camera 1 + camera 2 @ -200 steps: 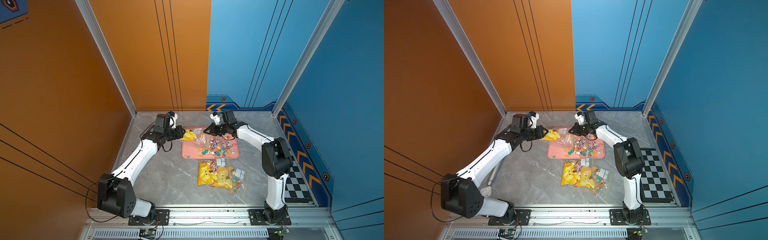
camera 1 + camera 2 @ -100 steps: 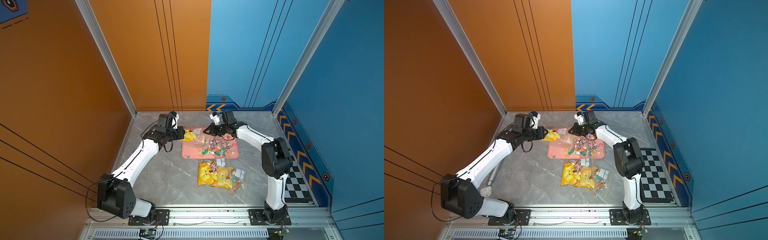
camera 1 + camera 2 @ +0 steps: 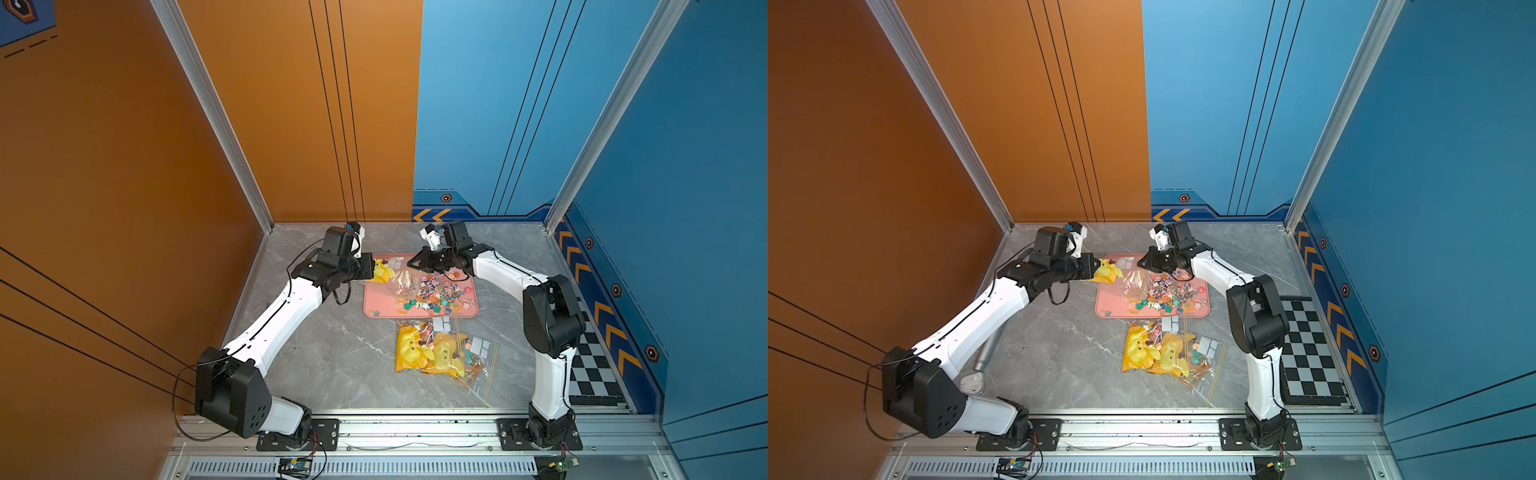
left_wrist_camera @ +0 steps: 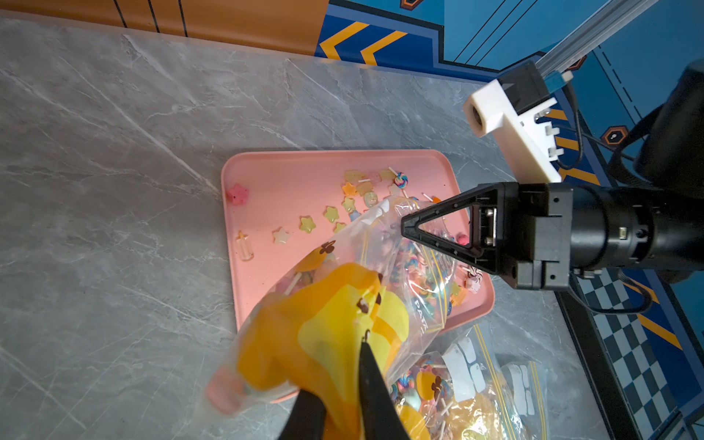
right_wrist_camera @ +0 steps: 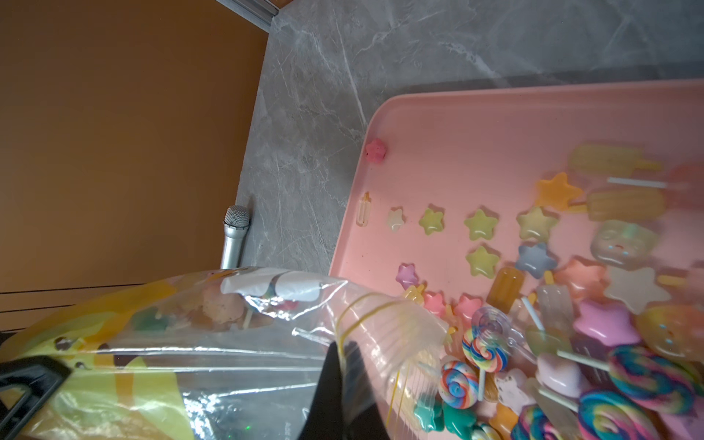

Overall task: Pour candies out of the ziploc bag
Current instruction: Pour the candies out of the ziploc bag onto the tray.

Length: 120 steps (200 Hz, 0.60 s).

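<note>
Grey marble desk [image 3: 340,365] carried, nearest the arm bases, two more bags [image 3: 432,353], full, lying flat and untouched. Just beyond them sat a pink tray [image 4: 274,183]. Most candies [image 3: 432,293] were heaped across its middle and right side, with a few stars scattered toward its left. Over the tray's far left part the bag [image 4: 335,316] hung between both arms.

Left end effector [image 3: 373,269]: jaws nearly closed, clamped on the bag's yellow bottom end, which was raised. Right end effector [image 3: 412,262]: jaws fully closed, pinching the clear film at the mouth, low over the tray. Some candies showed inside the bag, bunched toward the mouth.

Judgement: pouring was in hand and well advanced, but not finished. The next move would call for lifting the bottom end higher, or shaking it. The mouth would need to stay open and over the tray, so that the last pieces slid out without reaching the desk.
</note>
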Motion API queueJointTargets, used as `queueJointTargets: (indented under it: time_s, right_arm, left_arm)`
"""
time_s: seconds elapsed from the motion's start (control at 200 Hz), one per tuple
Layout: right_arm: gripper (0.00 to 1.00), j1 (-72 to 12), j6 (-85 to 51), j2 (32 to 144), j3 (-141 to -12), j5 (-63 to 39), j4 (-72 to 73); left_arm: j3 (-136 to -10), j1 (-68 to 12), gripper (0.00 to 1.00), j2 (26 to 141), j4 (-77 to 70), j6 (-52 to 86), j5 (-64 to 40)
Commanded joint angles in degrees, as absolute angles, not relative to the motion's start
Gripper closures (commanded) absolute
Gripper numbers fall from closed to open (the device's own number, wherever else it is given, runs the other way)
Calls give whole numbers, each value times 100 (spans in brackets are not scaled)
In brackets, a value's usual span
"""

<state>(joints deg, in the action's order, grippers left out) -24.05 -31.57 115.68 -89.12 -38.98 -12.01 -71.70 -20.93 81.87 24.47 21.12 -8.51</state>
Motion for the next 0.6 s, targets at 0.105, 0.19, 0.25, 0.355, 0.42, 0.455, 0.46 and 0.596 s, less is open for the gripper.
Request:
queueJointTargets:
  time_s: [0.105, 0.19, 0.25, 0.355, 0.42, 0.455, 0.46, 0.596]
  right_arm:
    - [100, -2268, -3212, 11539, -8759, -3383, -1358]
    - [100, -2260, -3284, 11629, -8617, -3434, -1211]
    - [100, -2268, -3343, 11654, -8561, -3488, -1129]
    - [100, -2268, -3374, 11604, -8605, -3500, -1105]
    - [100, -2268, -3375, 11573, -8647, -3483, -1094]
    - [100, -2268, -3384, 11573, -8642, -3482, -1079]
    - [100, -2268, -3384, 11574, -8641, -3481, -1076]
    - [100, -2268, -3436, 11675, -8570, -3515, -984]
  left_arm:
    - [-7643, -2161, 98, 7989, 2598, 1916, -282]
    - [-7460, -2270, 97, 8077, 2593, 1916, -211]
    - [-7375, -2310, 96, 8168, 2606, 1955, -283]
    - [-7497, -2325, 93, 8113, 2602, 1969, -289]
    - [-7625, -2344, 90, 8052, 2593, 1964, -224]
    - [-7653, -2371, 90, 8055, 2600, 1943, -197]
    - [-7654, -2377, 89, 8057, 2597, 1938, -191]
    - [-7504, -2450, 89, 8250, 2602, 1912, -141]
